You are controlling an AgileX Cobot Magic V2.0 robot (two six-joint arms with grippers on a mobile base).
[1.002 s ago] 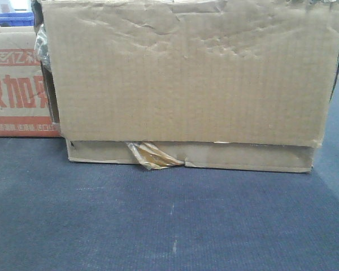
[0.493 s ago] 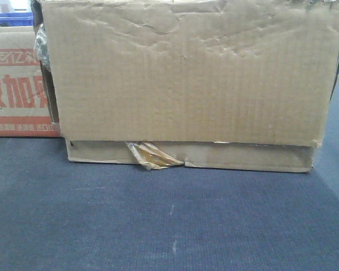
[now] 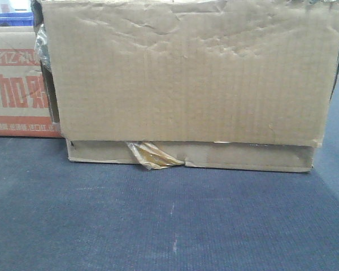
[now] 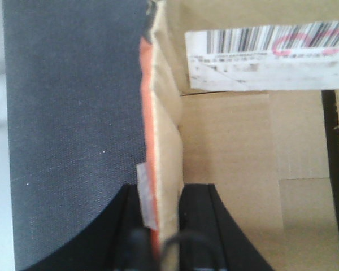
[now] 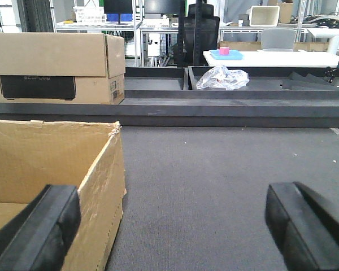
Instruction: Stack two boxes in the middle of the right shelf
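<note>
While the left hand pinches a wall of the red-printed carton, bare cardboard inside, the right hand hangs spread wide over the plain carton; both sit side by side on the table.

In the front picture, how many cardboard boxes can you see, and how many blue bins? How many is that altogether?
Cardboard boxes: 2, the plain brown box and the box with red letters
Blue bins: 1, the blue bin peeking over the box with red letters
Total: 3
</note>
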